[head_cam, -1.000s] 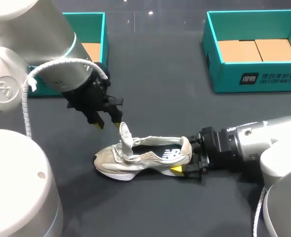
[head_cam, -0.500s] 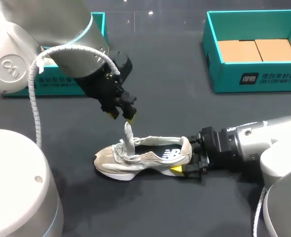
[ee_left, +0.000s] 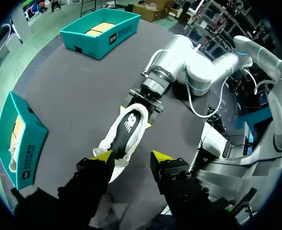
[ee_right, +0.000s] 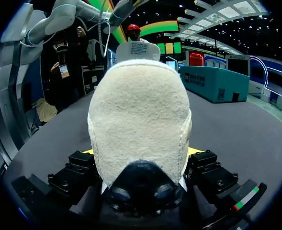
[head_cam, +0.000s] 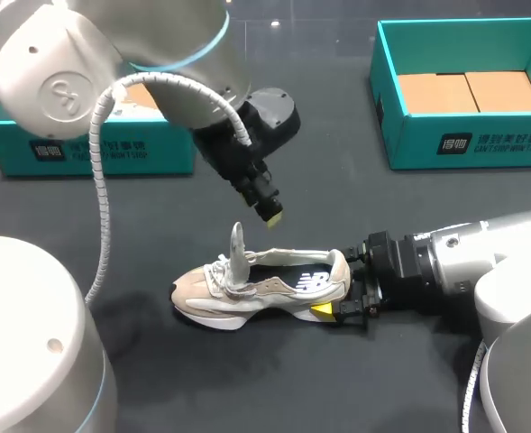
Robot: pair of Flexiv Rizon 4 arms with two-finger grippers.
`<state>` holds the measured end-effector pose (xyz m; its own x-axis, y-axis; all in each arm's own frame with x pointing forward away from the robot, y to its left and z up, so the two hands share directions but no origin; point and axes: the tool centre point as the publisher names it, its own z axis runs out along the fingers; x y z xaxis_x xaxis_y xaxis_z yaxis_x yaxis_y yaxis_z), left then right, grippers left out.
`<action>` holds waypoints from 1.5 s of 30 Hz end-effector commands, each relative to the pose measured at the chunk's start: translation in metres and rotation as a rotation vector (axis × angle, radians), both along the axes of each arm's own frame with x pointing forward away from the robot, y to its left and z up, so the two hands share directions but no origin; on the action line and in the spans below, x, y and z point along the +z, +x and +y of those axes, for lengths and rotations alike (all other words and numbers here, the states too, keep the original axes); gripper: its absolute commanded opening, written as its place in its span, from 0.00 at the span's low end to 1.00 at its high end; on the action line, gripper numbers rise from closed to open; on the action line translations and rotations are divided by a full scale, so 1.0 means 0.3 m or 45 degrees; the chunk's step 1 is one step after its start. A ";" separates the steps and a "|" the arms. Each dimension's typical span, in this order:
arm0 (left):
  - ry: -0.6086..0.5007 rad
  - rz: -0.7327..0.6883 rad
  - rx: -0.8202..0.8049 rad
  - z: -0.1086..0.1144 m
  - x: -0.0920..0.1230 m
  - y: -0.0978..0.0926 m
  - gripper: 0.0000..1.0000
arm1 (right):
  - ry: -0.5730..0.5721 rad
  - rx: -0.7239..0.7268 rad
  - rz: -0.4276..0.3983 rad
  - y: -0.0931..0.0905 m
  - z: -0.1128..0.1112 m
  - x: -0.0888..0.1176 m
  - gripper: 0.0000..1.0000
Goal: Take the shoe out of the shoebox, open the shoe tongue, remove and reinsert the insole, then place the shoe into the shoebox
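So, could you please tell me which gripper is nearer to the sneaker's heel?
Right. The right gripper is shut on the heel of the sneaker, a finger on either side; the left gripper hangs open above it, near the raised tongue, touching nothing.

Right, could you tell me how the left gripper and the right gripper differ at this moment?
The left gripper hangs above the shoe, pointing down at it; the right gripper lies low and level at the heel. The left gripper's jaws are open with nothing between them; the right gripper's jaws are shut on the shoe's heel. Both have yellow tips.
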<state>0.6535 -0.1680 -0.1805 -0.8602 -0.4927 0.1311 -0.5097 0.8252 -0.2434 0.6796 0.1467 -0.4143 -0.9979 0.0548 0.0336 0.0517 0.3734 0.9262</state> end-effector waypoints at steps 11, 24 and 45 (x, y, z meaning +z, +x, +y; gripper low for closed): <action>0.143 0.078 -0.049 -0.135 -0.079 0.030 0.00 | -0.007 -0.001 0.000 -0.005 0.003 0.001 0.00; 0.124 0.054 -0.122 -0.136 -0.130 0.025 0.00 | -0.007 -0.001 0.000 -0.005 0.003 0.001 0.00; 0.078 0.022 -0.226 -0.136 -0.293 0.022 0.00 | -0.007 -0.001 0.000 -0.005 0.003 0.001 0.00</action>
<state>0.6608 -0.2111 -0.2693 -0.9320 -0.3414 0.1216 -0.3589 0.9159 -0.1798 0.6796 0.1467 -0.4142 -0.9979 0.0548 0.0335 0.0517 0.3734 0.9262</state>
